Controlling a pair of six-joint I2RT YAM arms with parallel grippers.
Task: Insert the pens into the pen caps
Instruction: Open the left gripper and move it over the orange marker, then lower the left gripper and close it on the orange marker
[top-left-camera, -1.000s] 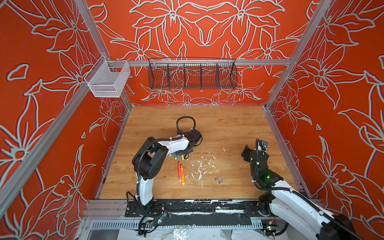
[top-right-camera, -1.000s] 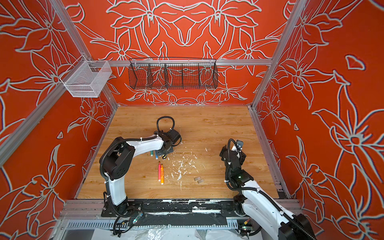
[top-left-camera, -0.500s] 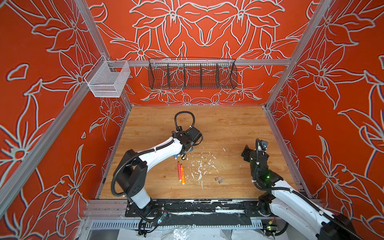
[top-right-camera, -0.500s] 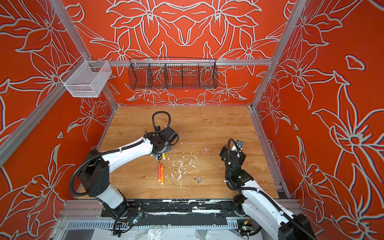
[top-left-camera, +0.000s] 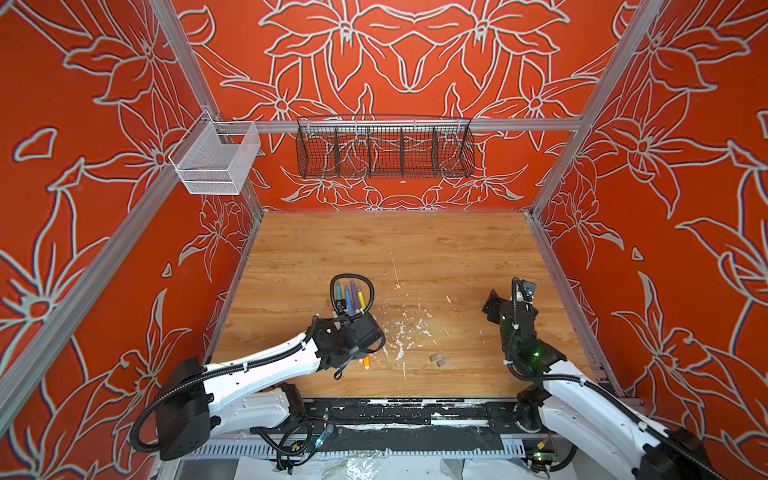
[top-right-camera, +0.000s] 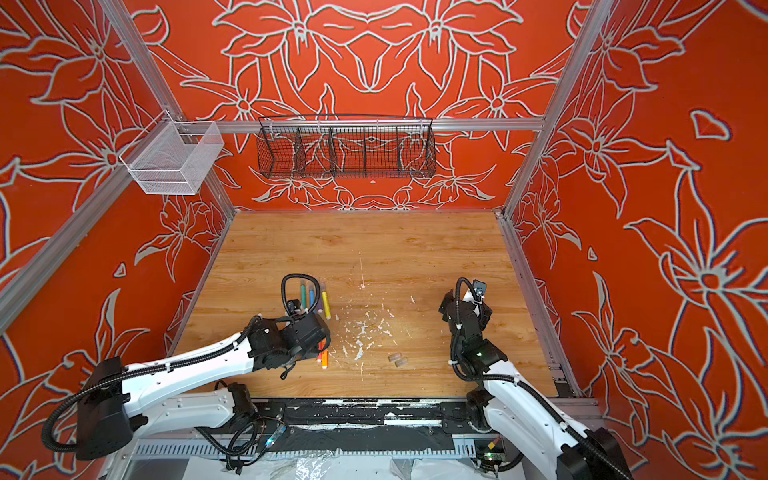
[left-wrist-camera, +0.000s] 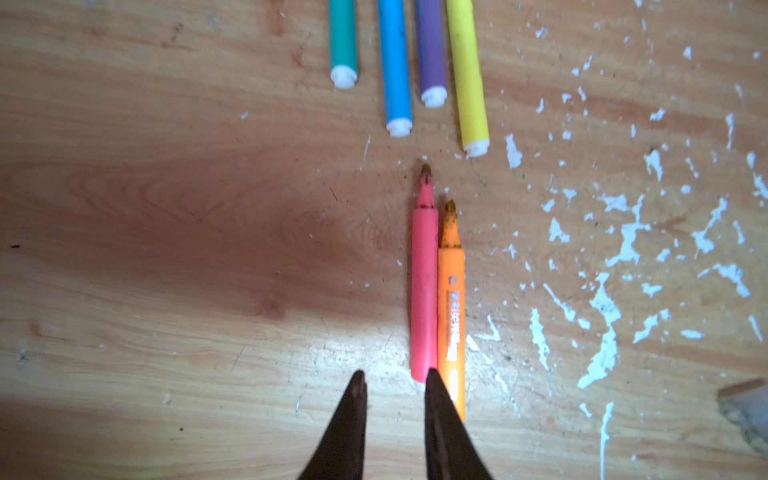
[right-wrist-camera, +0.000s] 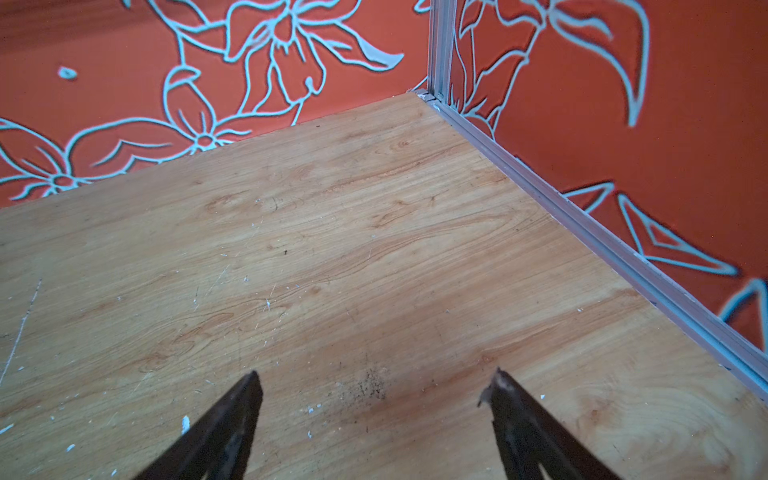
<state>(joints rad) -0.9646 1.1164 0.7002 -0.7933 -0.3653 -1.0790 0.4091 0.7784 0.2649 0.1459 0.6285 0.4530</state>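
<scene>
Left hand (left-wrist-camera: 395, 374) drops back from four-pen row (left-wrist-camera: 392, 62) to white end of pink pen (left-wrist-camera: 424, 291): fingers barely apart, empty. Pen caps (top-left-camera: 435, 356) well apart from pink pen. Right hand (right-wrist-camera: 376, 374) wide apart. Pickup likely next.

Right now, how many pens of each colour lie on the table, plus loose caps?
Green marker pen: 1
Blue marker pen: 1
Purple marker pen: 1
Yellow marker pen: 1
Pink marker pen: 1
Orange marker pen: 1
Stubby translucent loose caps: 2
Total: 8
</scene>
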